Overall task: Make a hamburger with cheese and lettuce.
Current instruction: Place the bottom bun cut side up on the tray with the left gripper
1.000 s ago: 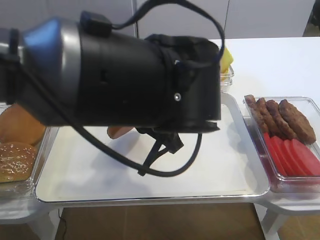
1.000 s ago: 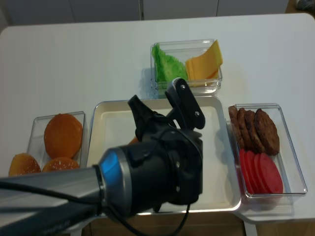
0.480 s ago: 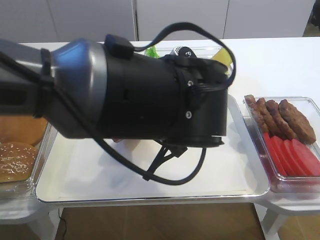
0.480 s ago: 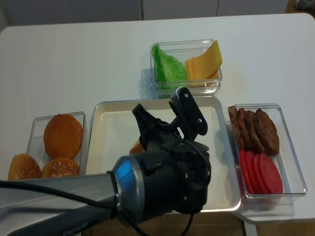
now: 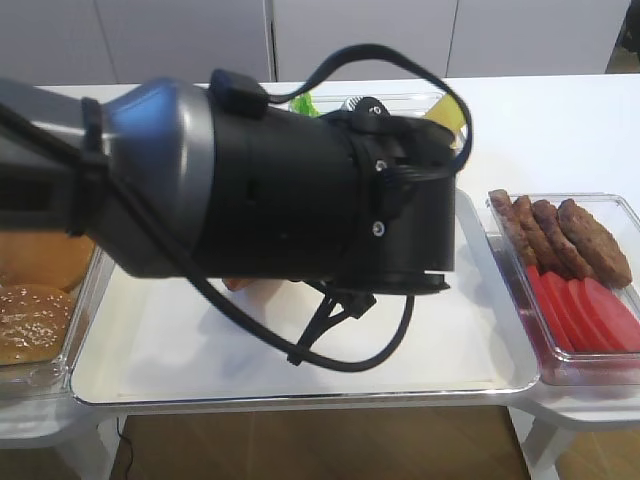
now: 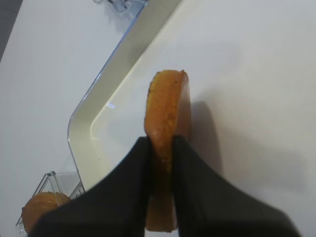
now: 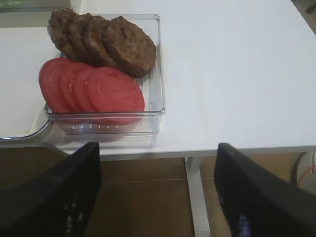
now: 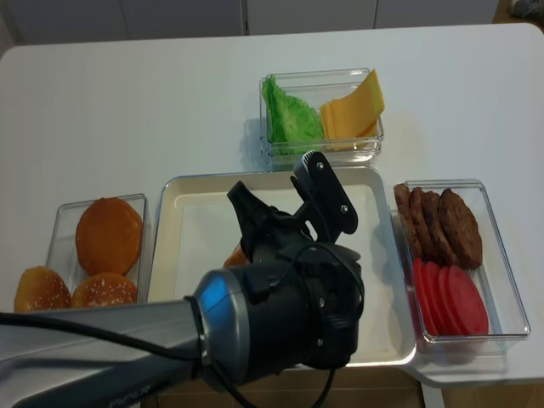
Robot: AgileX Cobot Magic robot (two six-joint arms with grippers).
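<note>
White tabletop, shallow metal tray (image 8: 197, 223): left gripper (image 6: 162, 148), having descended, is clamping a golden-rimmed, cream-faced bun half (image 6: 167, 111) edgewise just above it; placement looks imminent.

Hamburger bun half (image 6: 165, 118), round, golden-brown rim: stands on edge, pinched between the two black fingers (image 6: 123, 187).
Cheese (image 8: 353, 110), pale-yellow flat square slices, fanned: well beyond the fingers.
Lettuce (image 8: 291, 112), bright green ruffled leaves: just left of the cheese.
</note>
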